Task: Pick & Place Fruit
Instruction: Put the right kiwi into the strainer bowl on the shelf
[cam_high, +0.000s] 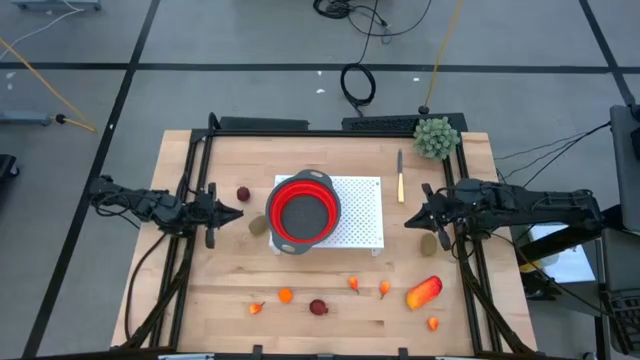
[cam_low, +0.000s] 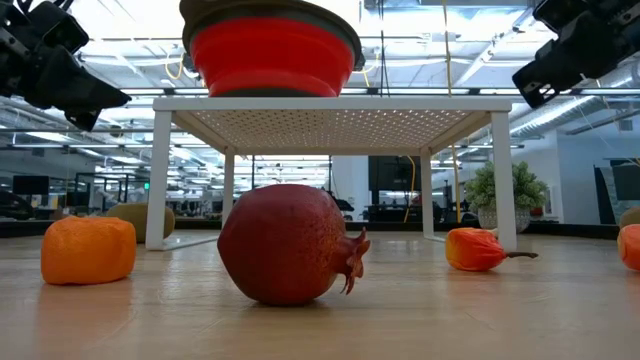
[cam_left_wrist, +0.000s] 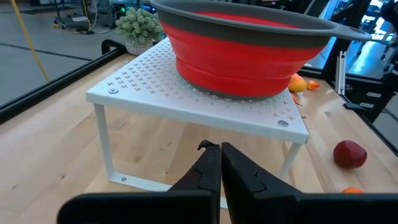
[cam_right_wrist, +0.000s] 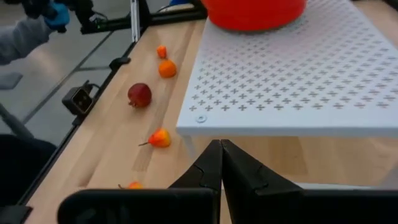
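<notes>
High view, looking straight down: a wooden counter (cam_high: 200, 290) carries a white perforated rack (cam_high: 365, 215) at its middle, with a red collapsible bowl (cam_high: 302, 212) sitting on the rack's left part. Both dark arms hover level with the rack, one at each side of it, and neither holds anything. The left end effector (cam_high: 232, 213) points toward the rack, its fingers pressed together and empty; the right end effector (cam_high: 410, 222) mirrors it, also closed and empty.

The fruit is scattered. A dark red ball (cam_high: 243, 194) lies near the left end effector, and a brown kiwi-like oval (cam_high: 258, 226) sits just beside the rack's left edge. Another brown oval (cam_high: 429, 243) rests just below the right end effector. Along the front of the counter lie small orange pieces (cam_high: 286, 295), a second dark red ball (cam_high: 318, 307) and the larger red-orange oblong (cam_high: 424, 292). A green bushy ball (cam_high: 436, 137) and a knife (cam_high: 400, 175) sit at the back right; neither is fruit.

No piece is yet in the bowl, so the picking seems barely begun. A sensible first move is for each arm to take its nearest piece: spread the fingers first, descend directly over the fruit, and grip across the round middle so it cannot roll away. Lifting clear of the bowl's rim before release should prevent knocking it.
</notes>
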